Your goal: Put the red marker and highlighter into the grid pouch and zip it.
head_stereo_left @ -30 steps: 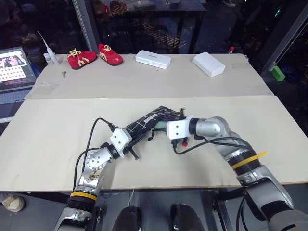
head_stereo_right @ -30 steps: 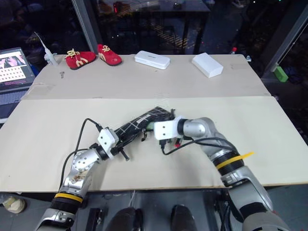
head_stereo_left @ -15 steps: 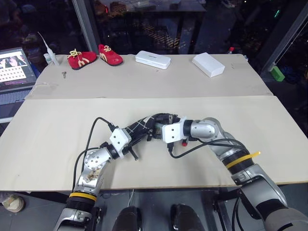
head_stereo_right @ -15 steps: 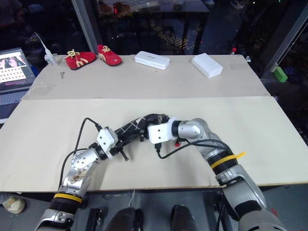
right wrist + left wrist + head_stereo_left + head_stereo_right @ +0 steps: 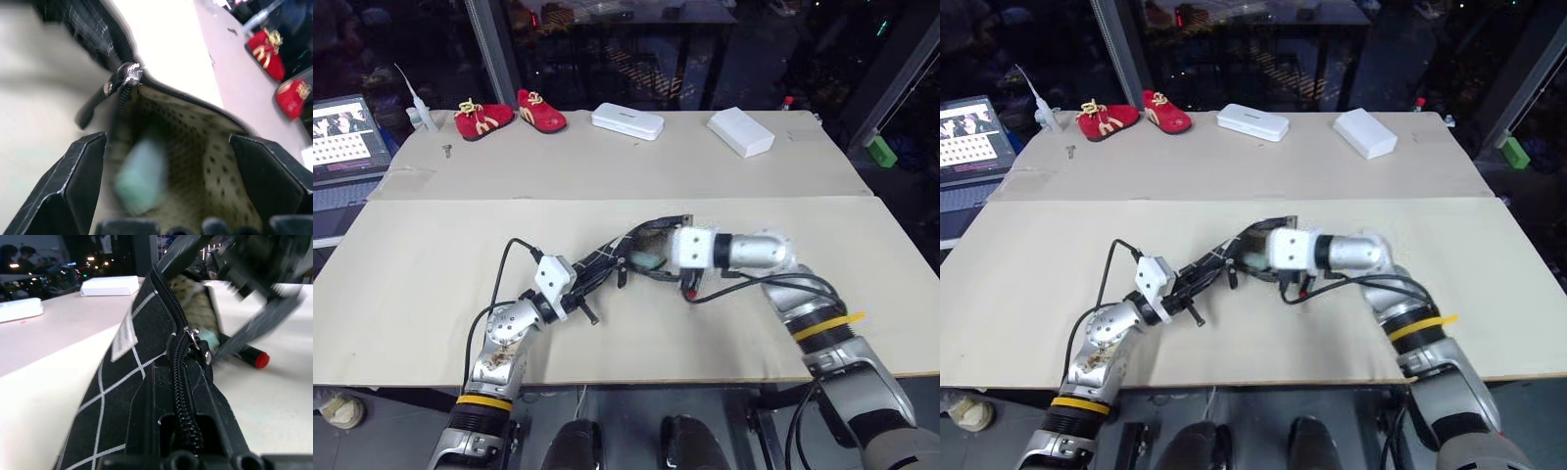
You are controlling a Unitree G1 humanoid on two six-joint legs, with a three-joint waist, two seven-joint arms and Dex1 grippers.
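Head views: left claw (image 5: 579, 294) clamps shut on grid pouch (image 5: 607, 259), held above the worktop (image 5: 431, 274); right claw (image 5: 651, 245) spread wide, empty, at its mouth.

Left wrist: red marker (image 5: 249, 356) outside; mouth may sag.

Right wrist: highlighter (image 5: 142, 181) inside, could slide out.
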